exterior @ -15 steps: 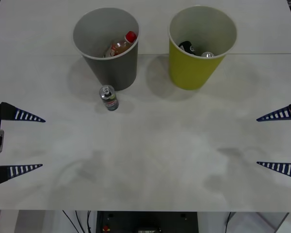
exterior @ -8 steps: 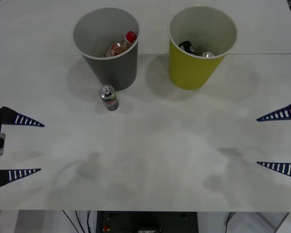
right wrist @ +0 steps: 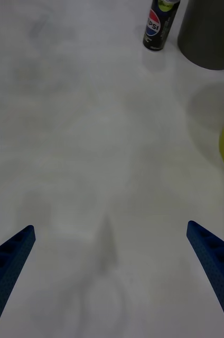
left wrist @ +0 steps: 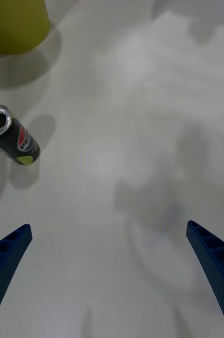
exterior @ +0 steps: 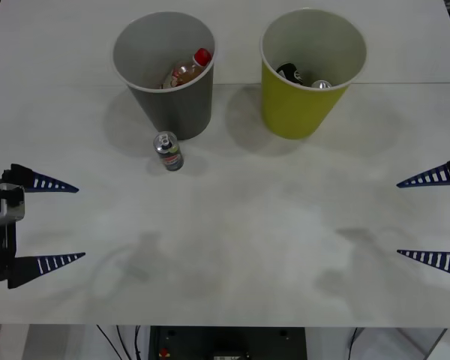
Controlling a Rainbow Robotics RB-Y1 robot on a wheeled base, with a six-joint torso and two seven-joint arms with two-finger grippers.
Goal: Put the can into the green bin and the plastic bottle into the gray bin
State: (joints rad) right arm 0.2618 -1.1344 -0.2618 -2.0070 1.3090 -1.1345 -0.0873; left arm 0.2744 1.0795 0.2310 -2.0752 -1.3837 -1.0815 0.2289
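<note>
White worktop [exterior: 232,225] is carrying two bins, gray bin [exterior: 172,105] holding one plastic bottle [exterior: 187,71], green bin [exterior: 296,109]; one can [exterior: 168,151] is standing outside. Left end effector [exterior: 64,223] and right end effector [exterior: 409,217] are hovering wide open, empty.

Light: bright and even on the white table [exterior: 232,225], with no strong glare.
Bin shadows: soft gray patches lie on the table beside the gray bin [exterior: 165,67] and the green bin [exterior: 309,71].
Can shadow: the can [left wrist: 11,136] throws a short, soft shadow on the table in the left wrist view.
Arm shadows: faint, smudgy gray shapes lie on the near part of the table.
Sharpness: the front view is clear; the wrist views look a bit soft.
</note>
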